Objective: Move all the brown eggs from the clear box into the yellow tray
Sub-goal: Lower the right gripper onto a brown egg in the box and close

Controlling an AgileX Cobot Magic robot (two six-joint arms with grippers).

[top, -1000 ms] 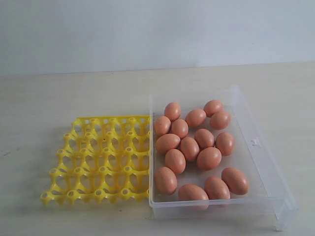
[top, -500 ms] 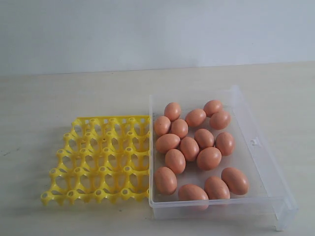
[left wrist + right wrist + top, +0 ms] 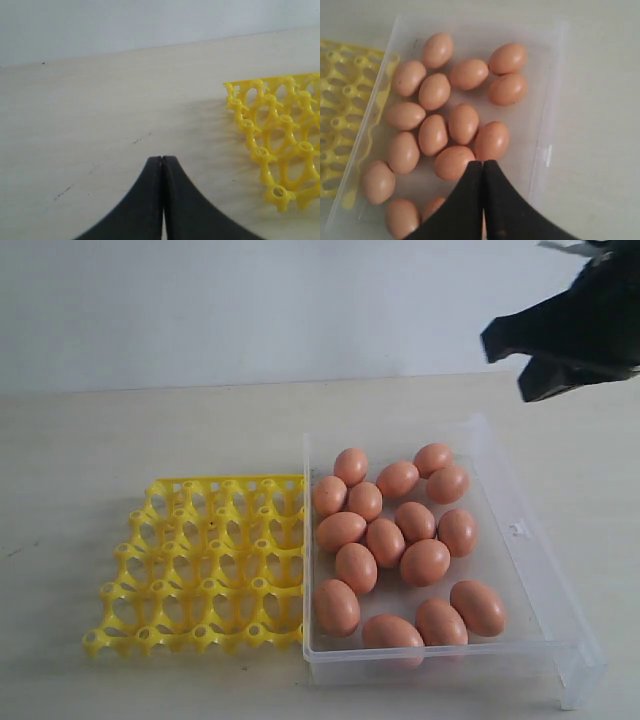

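Note:
Several brown eggs (image 3: 385, 540) lie loose in the clear box (image 3: 530, 560) on the right of the table. The yellow tray (image 3: 205, 585) sits against the box's left wall, all its cups bare. My right gripper (image 3: 483, 162) hangs shut and holds nothing, high above the eggs (image 3: 462, 122) near the box's right wall (image 3: 547, 100). Its black arm (image 3: 580, 320) shows at the top right of the exterior view. My left gripper (image 3: 162, 158) is shut and holds nothing, low over bare table, apart from a corner of the tray (image 3: 263, 152). It is out of the exterior view.
A pale tabletop (image 3: 150, 430) runs back to a plain white wall (image 3: 250, 300). The box's lipped end (image 3: 575, 680) points toward the front right. The tray's edge (image 3: 340, 120) shows beside the box in the right wrist view.
The right arm has come into the exterior view at the top right, where nothing showed before. Eggs, box and tray have not moved.

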